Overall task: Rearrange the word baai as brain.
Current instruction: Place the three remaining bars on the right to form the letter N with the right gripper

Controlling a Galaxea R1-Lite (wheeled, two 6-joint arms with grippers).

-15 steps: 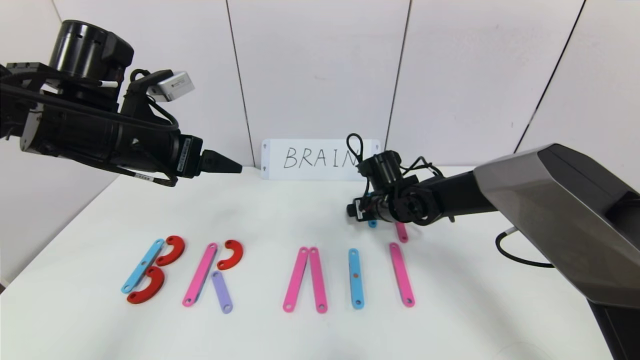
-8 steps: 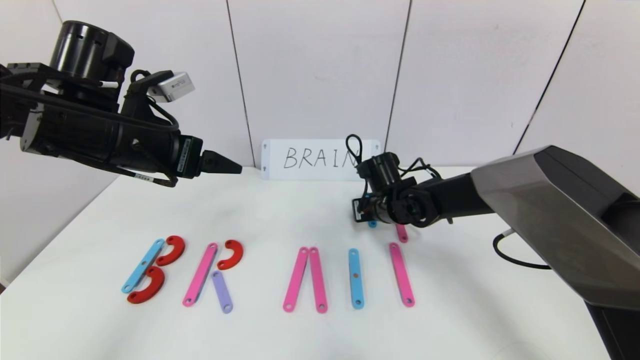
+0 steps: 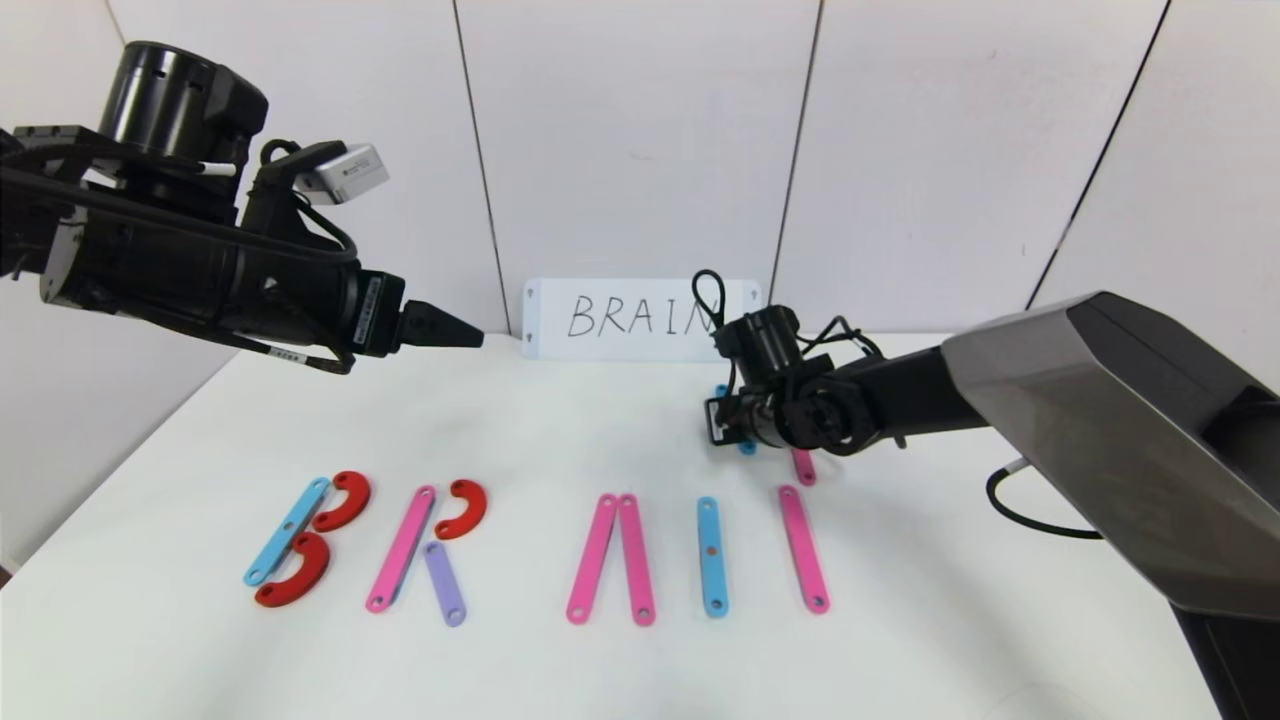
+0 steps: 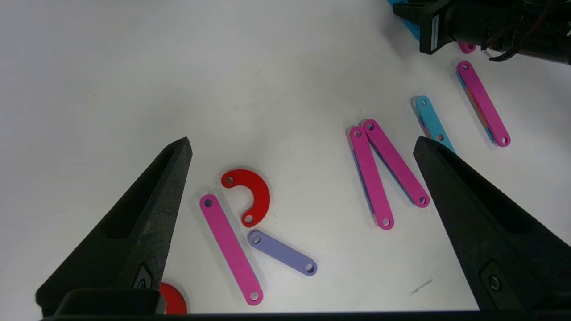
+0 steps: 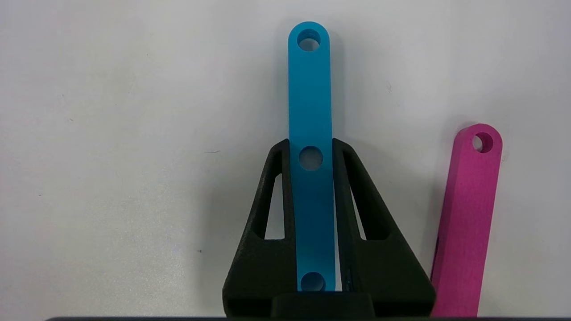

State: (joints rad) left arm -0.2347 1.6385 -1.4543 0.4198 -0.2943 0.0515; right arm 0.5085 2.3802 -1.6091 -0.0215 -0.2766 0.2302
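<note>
the word [image 3: 530,550] lies in a row along the near side of the white bench [image 3: 560,420]: a b of a blue strip [image 3: 286,531] and two red half-rings [image 3: 292,578], an r of a pink strip [image 3: 400,549], a red half-ring [image 3: 462,507] and a purple strip [image 3: 443,583], two pink strips [image 3: 611,559] meeting at the top, a lone blue strip [image 3: 711,556], and a lone pink strip [image 3: 803,548]. just behind these last two, the right gripper [image 5: 311,151] is low over the bench, its fingers [image 5: 352,187] clamped on the edges of another blue strip [image 5: 310,111], with a short pink strip [image 5: 468,214] lying just beside it. the left gripper [image 4: 303,147] hangs well above the bench over the b and r, fingers [image 4: 147,209] wide apart and holding nothing. a white card [image 3: 620,318] reading brain stands against the back wall.
</note>
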